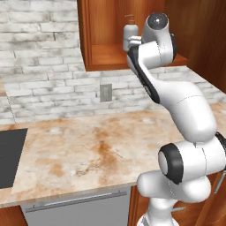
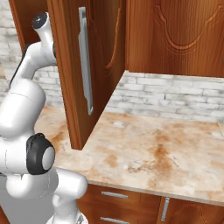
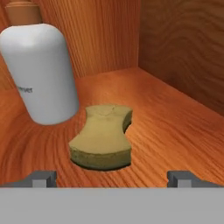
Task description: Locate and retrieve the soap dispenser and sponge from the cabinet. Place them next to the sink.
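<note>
Sponge (image 3: 102, 136) beside soap dispenser (image 3: 41, 72) — hand (image 3: 112, 178) open.

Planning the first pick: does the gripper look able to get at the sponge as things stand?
Probably yes. The gripper, jaws open, faces the sponge on the cabinet shelf with nothing between; the soap dispenser stands off to one side.

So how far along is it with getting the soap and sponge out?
Early. The cabinet is open and the fingers are spread before the sponge, gripping nothing. The soap dispenser stands beside it on the shelf. Both remain to be carried to the sink.
</note>
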Available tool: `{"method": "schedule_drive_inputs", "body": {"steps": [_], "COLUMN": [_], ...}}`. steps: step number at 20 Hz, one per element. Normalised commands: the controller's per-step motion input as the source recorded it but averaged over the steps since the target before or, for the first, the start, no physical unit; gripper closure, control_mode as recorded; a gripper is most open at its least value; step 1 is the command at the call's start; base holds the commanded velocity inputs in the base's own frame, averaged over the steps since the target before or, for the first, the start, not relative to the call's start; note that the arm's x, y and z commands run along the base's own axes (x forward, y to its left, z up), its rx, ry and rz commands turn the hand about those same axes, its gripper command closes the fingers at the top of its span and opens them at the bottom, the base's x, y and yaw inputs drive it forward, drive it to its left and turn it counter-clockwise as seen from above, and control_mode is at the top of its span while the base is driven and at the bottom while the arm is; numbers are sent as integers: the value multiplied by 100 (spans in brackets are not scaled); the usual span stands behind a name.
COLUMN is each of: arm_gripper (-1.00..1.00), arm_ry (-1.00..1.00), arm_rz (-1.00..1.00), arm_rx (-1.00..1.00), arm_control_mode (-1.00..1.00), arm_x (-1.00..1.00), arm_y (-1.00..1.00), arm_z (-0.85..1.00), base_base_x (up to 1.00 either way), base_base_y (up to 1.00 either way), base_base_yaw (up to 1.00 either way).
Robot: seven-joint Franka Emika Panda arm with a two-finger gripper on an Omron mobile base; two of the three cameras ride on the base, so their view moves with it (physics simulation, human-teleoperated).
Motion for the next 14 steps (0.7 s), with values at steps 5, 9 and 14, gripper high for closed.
{"method": "schedule_drive_inputs", "body": {"steps": [5, 9, 14], "arm_gripper": [-100, -100, -100], "arm_ry": [0, 2, 1], "arm_rz": [1, -1, 0], "arm_rx": [0, -1, 0], "arm_control_mode": [-100, -100, -100], "arm_x": [34, 19, 26], "arm_y": [-7, -1, 0], "arm_z": [0, -6, -14], "base_base_x": [0, 0, 0], "base_base_y": [0, 0, 0], "base_base_yaw": [0, 0, 0]}}
